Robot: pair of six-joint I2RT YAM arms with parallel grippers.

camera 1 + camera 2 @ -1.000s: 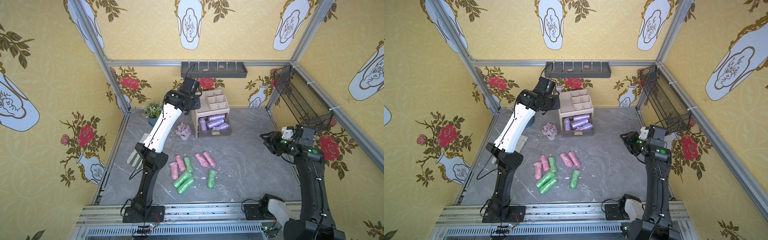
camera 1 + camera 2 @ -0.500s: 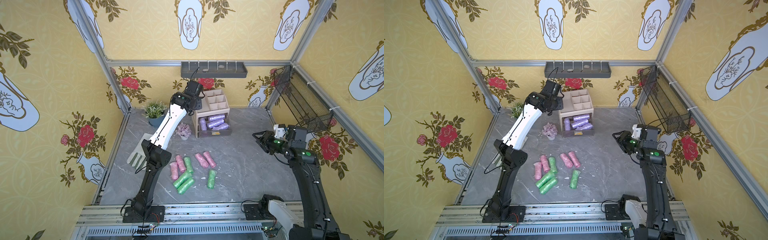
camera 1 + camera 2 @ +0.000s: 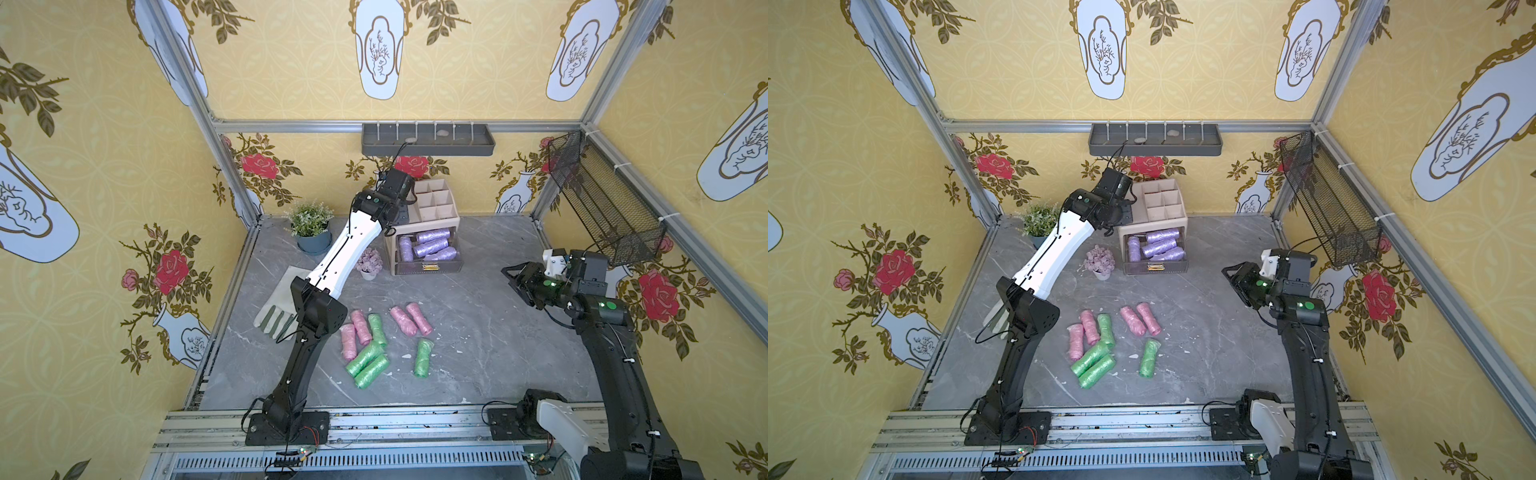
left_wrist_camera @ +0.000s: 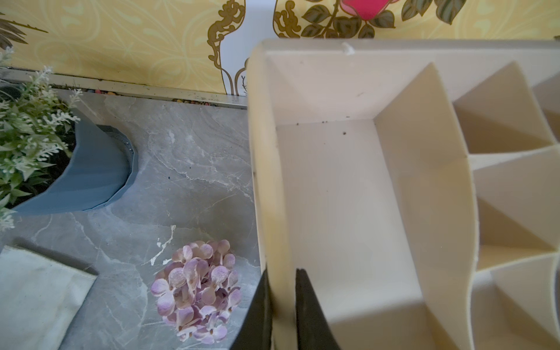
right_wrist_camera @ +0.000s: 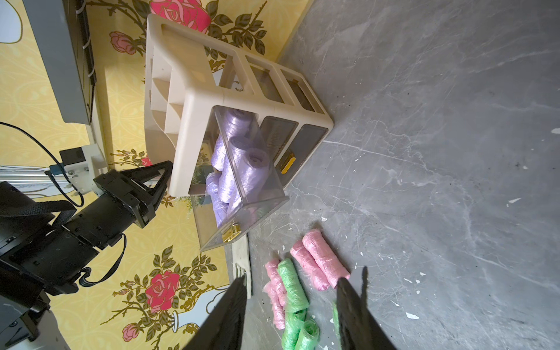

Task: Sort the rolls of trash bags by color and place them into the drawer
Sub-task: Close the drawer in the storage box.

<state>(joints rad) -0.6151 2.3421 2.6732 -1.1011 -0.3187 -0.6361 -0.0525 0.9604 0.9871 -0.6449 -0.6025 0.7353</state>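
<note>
As my left tool (image 4: 282,271) pinched the side wall of the cream organizer (image 4: 333,197), jaws pressed tight on it, my right tool (image 5: 291,278) hung spread and empty above the bench (image 3: 490,332). Purple rolls (image 3: 432,246) lay in the open drawer (image 3: 428,267). Pink rolls (image 3: 404,321) and green rolls (image 3: 372,371) lay loose on the bench.

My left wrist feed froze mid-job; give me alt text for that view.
The left gripper has its fingers shut on the side wall of the beige organizer, whose top compartments in view are empty. Beside it on the grey marble table are a lilac flower bunch, a green plant in a blue pot and a pale cloth corner.
</note>
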